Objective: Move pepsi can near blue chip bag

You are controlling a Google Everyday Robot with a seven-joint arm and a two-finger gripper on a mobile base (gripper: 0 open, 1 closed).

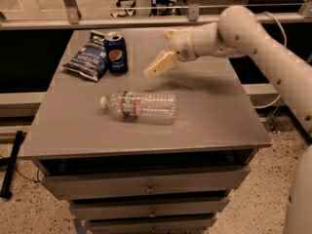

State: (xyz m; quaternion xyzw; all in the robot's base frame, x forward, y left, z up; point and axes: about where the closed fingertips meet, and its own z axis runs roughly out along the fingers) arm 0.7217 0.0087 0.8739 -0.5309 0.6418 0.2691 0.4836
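The pepsi can [116, 53] stands upright on the grey table [214, 116] at the back left. Its left side is right beside the blue chip bag [88, 57], which lies flat with white lettering; they look to be touching. My gripper [164, 48] hovers to the right of the can, a short gap away, above the table's back middle. It is open and empty, with one tan finger [160, 64] pointing down-left and the other finger [170, 32] higher up.
A clear plastic bottle [141, 105] lies on its side in the middle of the table, cap to the left. Drawers [146, 186] sit under the tabletop. A metal rail [146, 19] runs behind the table. My white arm [273, 52] reaches in from the right.
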